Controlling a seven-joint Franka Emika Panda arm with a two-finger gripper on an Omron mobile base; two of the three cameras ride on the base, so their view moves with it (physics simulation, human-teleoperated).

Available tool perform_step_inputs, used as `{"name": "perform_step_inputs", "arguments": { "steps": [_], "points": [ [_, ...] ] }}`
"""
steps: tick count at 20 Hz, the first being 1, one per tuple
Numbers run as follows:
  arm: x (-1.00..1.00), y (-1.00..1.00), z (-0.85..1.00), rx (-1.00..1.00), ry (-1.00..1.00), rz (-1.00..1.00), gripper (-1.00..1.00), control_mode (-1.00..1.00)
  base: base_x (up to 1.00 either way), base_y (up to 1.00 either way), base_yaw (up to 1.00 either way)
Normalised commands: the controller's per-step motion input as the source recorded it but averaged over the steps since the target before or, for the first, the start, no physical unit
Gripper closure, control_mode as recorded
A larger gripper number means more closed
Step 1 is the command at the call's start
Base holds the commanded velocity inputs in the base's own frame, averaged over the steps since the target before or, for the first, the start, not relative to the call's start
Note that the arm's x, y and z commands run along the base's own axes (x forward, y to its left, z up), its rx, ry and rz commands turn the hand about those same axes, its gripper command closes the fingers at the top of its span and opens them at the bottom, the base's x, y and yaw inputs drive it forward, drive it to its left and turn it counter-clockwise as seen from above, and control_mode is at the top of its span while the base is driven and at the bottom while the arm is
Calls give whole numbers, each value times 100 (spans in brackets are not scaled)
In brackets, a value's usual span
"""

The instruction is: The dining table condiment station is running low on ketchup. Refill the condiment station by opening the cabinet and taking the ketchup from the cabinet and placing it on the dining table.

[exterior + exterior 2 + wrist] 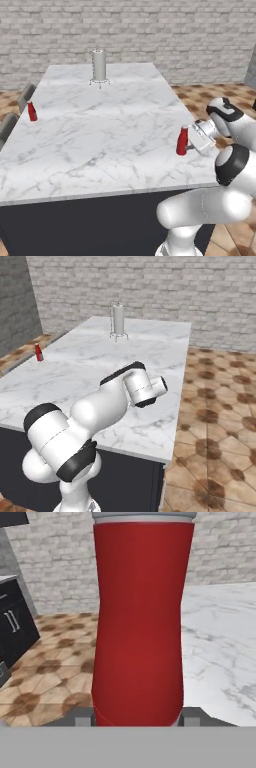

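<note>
Red tapering plastic ketchup squeeze bottle [182, 141], upright near the white marble dining table [100, 135] right edge, pinched by white two-finger gripper [190, 145].

No legible text, label, brand, number or sign is found on any surface examined. The ketchup [137, 627] presents a plain red body without print in the hand view, and the second red bottle [32, 111] and the grey cylinder [99, 65] on the bench [100, 135] are likewise unmarked, as far as their small size allows. The brick wall [125, 30] and the dark drawers [15, 632] carry no lettering.
</note>
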Motion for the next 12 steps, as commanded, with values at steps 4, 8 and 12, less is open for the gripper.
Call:
{"name": "perform_step_inputs", "arguments": {
  "steps": [4,8,12],
  "points": [
    [31,0,-12,0,-3,-3,100,-100,0,0,0],
    [37,0,-16,0,0,-4,100,-100,0,0,0],
    [26,0,-16,0,0,-2,100,-100,0,0,0]
  ]
}}
